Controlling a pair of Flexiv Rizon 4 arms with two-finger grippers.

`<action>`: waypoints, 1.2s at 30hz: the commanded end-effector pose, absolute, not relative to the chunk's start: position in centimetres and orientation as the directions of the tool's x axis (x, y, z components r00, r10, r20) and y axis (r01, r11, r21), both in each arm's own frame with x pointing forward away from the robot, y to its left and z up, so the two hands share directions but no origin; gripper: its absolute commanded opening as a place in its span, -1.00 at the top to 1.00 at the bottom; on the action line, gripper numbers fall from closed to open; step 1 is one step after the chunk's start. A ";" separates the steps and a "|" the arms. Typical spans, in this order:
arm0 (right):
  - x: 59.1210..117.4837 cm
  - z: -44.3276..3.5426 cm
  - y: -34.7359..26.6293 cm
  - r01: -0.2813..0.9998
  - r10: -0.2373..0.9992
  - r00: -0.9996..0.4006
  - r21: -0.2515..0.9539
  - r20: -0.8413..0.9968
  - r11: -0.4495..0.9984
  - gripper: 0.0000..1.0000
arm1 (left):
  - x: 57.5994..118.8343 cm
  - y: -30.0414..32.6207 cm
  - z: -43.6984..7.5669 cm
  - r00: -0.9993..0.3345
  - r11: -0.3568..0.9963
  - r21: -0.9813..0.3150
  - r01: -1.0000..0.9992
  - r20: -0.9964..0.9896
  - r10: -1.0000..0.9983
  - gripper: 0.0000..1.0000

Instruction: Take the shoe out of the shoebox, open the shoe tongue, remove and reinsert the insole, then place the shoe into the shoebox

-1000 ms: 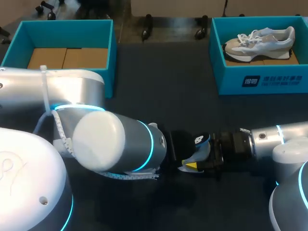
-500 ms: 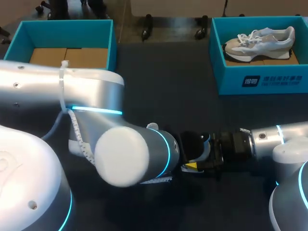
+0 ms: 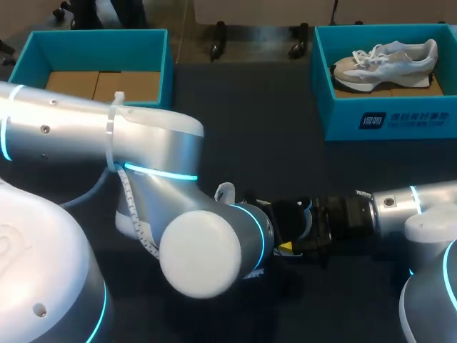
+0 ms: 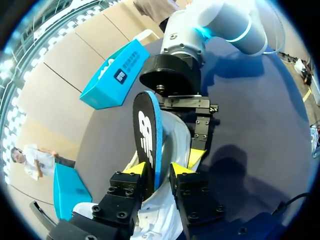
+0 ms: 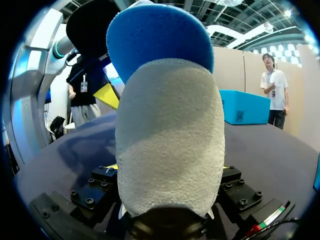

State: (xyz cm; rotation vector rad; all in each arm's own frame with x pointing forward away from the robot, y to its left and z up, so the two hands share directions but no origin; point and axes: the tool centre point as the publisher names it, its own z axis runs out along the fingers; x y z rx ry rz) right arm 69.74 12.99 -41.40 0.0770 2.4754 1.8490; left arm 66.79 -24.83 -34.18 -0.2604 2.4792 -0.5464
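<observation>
So the counter (image 3: 243, 121) is a plain dark blue-grey sheet, matte. The two arms throw soft shadows onto it in the left wrist view.

At the far left corner sits an open teal shoebox (image 3: 93, 36) with brown cardboard (image 3: 100, 84) lining its bottom. At the far right corner there's a matching teal shoebox (image 3: 385, 121) with a second sneaker (image 3: 385, 61) sitting upright in it, off-white and beige, laces up.

All the action is at the near middle of the counter, well apart from both boxes. The right arm (image 3: 407, 204) comes in low from the right, and the right gripper (image 5: 167, 167) has its jaws clamped on the shoe (image 5: 170, 140), one yellow tip on each side of the fuzzy grey-white heel. The shoe looks to be resting on the counter rather than lifted off it, though from overhead most of it is hidden.

The left arm (image 3: 143, 150) sweeps across the front and blocks a lot of that view. The left gripper (image 4: 159, 169) meets the shoe from the other side, and its jaws are still part open around the insole (image 4: 147, 135). The insole is black on one face with a bright blue edge. It stands up on edge out of the shoe opening, between the yellow tips. From the right wrist view, the blue of the insole pokes out just past the heel.
</observation>
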 end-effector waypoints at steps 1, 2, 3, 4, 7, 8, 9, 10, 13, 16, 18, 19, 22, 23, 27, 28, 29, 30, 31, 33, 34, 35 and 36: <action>69.7 -41.3 13.2 0.010 0.069 -0.998 0.957 -0.010 0.290 1.00 | 67.1 -25.3 -34.3 -0.801 0.896 -0.437 -0.075 -0.509 -0.315 0.46; 69.7 -41.3 13.2 0.010 0.069 -0.998 0.957 -0.010 0.290 1.00 | 67.2 -25.3 -34.2 -0.801 0.895 -0.440 -0.077 -0.507 -0.319 0.46; 69.7 -41.3 13.2 0.010 0.069 -0.998 0.957 -0.010 0.290 1.00 | 67.3 -25.3 -34.2 -0.801 0.894 -0.442 -0.079 -0.506 -0.321 0.49; 69.7 -41.3 13.2 0.010 0.069 -0.998 0.957 -0.010 0.290 1.00 | 67.4 -25.3 -34.1 -0.801 0.893 -0.443 -0.080 -0.505 -0.322 0.49; 69.7 -41.3 13.2 0.010 0.069 -0.998 0.957 -0.010 0.290 1.00 | 67.6 -25.4 -34.0 -0.801 0.890 -0.449 -0.081 -0.502 -0.326 0.50; 69.7 -41.3 13.2 0.010 0.069 -0.998 0.957 -0.010 0.290 1.00 | 67.6 -25.4 -33.9 -0.802 0.889 -0.452 -0.080 -0.500 -0.327 0.49; 69.7 -41.3 13.2 0.010 0.069 -0.998 0.957 -0.010 0.290 1.00 | 67.5 -25.4 -33.8 -0.802 0.887 -0.454 -0.078 -0.500 -0.327 0.49; 69.7 -41.3 13.2 0.010 0.069 -0.998 0.957 -0.010 0.290 1.00 | 67.5 -25.3 -33.7 -0.800 0.886 -0.457 -0.077 -0.503 -0.328 0.48; 69.7 -41.3 13.2 0.010 0.069 -0.998 0.957 -0.010 0.290 1.00 | 67.4 -25.3 -33.6 -0.798 0.885 -0.460 -0.074 -0.504 -0.329 0.46; 69.7 -41.3 13.2 0.010 0.069 -0.998 0.957 -0.010 0.290 1.00 | 67.6 -25.4 -33.7 -0.796 0.884 -0.461 -0.075 -0.506 -0.331 0.45; 69.7 -41.3 13.2 0.010 0.069 -0.998 0.957 -0.010 0.290 1.00 | 67.8 -25.5 -33.8 -0.795 0.884 -0.461 -0.077 -0.506 -0.334 0.47; 69.7 -41.3 13.2 0.010 0.069 -0.998 0.957 -0.010 0.290 1.00 | 67.9 -25.6 -33.8 -0.795 0.884 -0.462 -0.078 -0.506 -0.335 0.48; 69.7 -41.3 13.2 0.010 0.069 -0.998 0.957 -0.010 0.290 1.00 | 68.2 -25.7 -33.7 -0.797 0.879 -0.469 -0.083 -0.498 -0.341 0.56; 69.7 -41.3 13.2 0.010 0.069 -0.998 0.957 -0.010 0.290 1.00 | 68.2 -25.7 -33.7 -0.797 0.878 -0.472 -0.083 -0.497 -0.342 0.79; 69.7 -41.3 13.2 0.010 0.069 -0.998 0.957 -0.010 0.290 1.00 | 68.3 -25.8 -33.5 -0.795 0.876 -0.476 -0.080 -0.500 -0.344 1.00; 69.7 -41.3 13.2 0.010 0.069 -0.998 0.957 -0.010 0.290 1.00 | 68.3 -25.8 -33.4 -0.794 0.875 -0.478 -0.080 -0.501 -0.346 1.00; 69.7 -41.3 13.2 0.010 0.069 -0.998 0.957 -0.010 0.290 1.00 | 68.4 -25.8 -33.3 -0.792 0.872 -0.483 -0.080 -0.500 -0.350 1.00; 69.7 -41.3 13.2 0.010 0.069 -0.998 0.957 -0.010 0.290 1.00 | 68.5 -25.8 -33.2 -0.792 0.869 -0.487 -0.083 -0.497 -0.354 1.00; 69.7 -41.3 13.2 0.010 0.069 -0.998 0.957 -0.010 0.290 1.00 | 68.5 -25.9 -33.1 -0.793 0.866 -0.492 -0.086 -0.493 -0.358 1.00; 69.7 -41.3 13.2 0.010 0.069 -0.998 0.957 -0.010 0.290 1.00 | 68.7 -26.1 -32.7 -0.790 0.856 -0.508 -0.093 -0.486 -0.374 1.00; 69.7 -41.3 13.2 0.010 0.069 -0.998 0.957 -0.010 0.290 1.00 | 68.7 -26.3 -32.5 -0.789 0.849 -0.519 -0.097 -0.480 -0.383 1.00; 69.7 -41.3 13.2 0.010 0.069 -0.998 0.957 -0.010 0.290 1.00 | 68.8 -26.4 -32.2 -0.784 0.842 -0.529 -0.104 -0.478 -0.396 1.00; 69.7 -41.3 13.2 0.010 0.069 -0.998 0.957 -0.010 0.290 1.00 | 68.9 -26.6 -32.0 -0.784 0.835 -0.539 -0.108 -0.471 -0.405 1.00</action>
